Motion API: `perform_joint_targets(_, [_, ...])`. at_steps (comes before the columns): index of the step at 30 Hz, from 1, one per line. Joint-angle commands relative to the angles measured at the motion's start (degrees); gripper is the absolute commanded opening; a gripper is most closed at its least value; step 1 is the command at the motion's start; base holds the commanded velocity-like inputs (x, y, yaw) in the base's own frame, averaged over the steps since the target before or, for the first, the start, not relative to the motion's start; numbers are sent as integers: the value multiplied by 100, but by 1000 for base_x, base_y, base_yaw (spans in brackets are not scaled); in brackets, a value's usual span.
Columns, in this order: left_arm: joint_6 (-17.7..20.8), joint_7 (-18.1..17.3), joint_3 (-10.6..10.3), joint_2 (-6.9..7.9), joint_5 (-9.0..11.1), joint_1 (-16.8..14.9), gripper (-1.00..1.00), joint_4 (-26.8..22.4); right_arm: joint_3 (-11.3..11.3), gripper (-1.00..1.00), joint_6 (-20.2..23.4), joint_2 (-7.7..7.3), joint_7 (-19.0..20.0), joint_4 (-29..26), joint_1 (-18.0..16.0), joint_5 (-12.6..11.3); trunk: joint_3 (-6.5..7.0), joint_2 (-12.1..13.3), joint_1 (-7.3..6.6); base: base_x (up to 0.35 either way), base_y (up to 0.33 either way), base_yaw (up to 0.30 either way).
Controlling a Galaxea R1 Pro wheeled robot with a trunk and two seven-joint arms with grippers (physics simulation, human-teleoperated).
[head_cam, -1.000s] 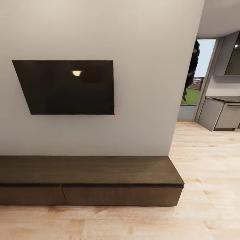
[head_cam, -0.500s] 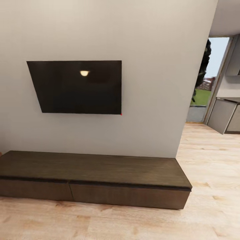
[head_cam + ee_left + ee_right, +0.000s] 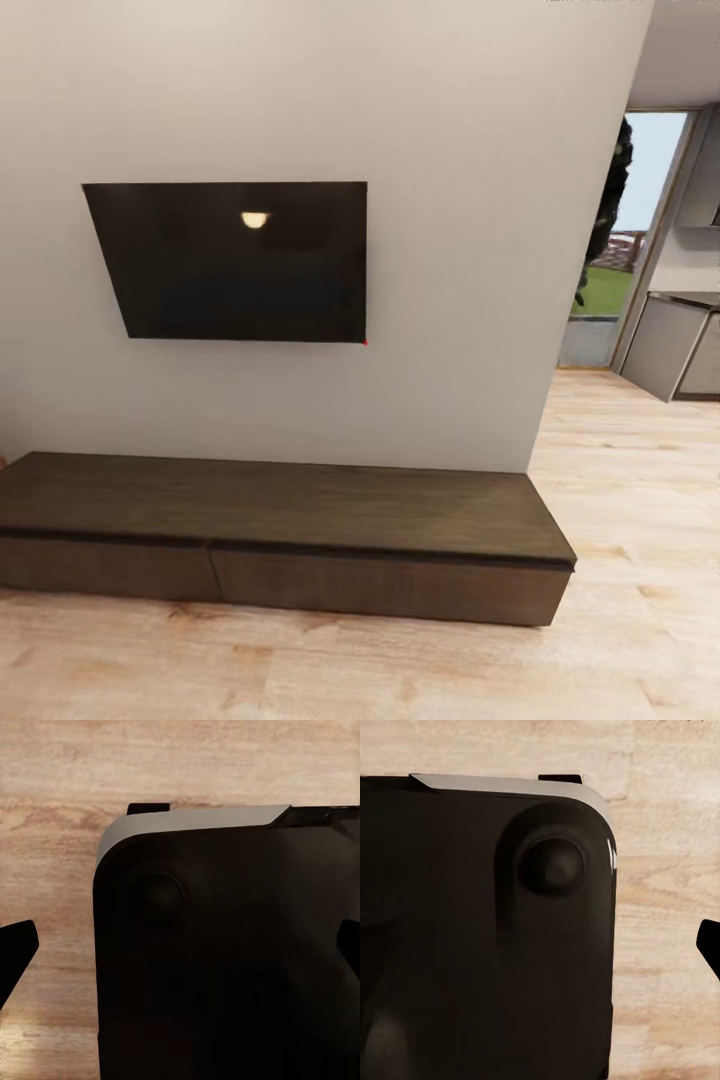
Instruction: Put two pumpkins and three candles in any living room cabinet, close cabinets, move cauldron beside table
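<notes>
no legible text, labels, or numbers

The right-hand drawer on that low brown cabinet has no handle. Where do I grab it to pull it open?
Judging from the head view, hook the dark recessed gap along the top edge of the right drawer front, under the cabinet top, coming from the front. The face is flat and closed flush, with nothing else to pinch.

- Cabinet (image 3: pixel 285 540): long, low, dark-brown wood, standing on the floor against the wall, at 6 to 8 o'clock in the head view.
- Two wide, handleless drawer fronts, both flush and shut; the seam between them sits left of centre.
- Its top is bare.
</notes>
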Motion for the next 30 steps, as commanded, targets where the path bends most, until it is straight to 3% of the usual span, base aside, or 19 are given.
perform_joint_targets(1, [-12,-2,0,2,1,1,100,-5,-2,100,-31,1,-2,5,-2,-4,-5,-3,0,-25,33,-101])
perform_joint_targets(30, [-38,-14,7,-2,1,1,100,-5,-4,100,-48,1,10,5,-5,-4,-23,-43,21,-2,2,-27])
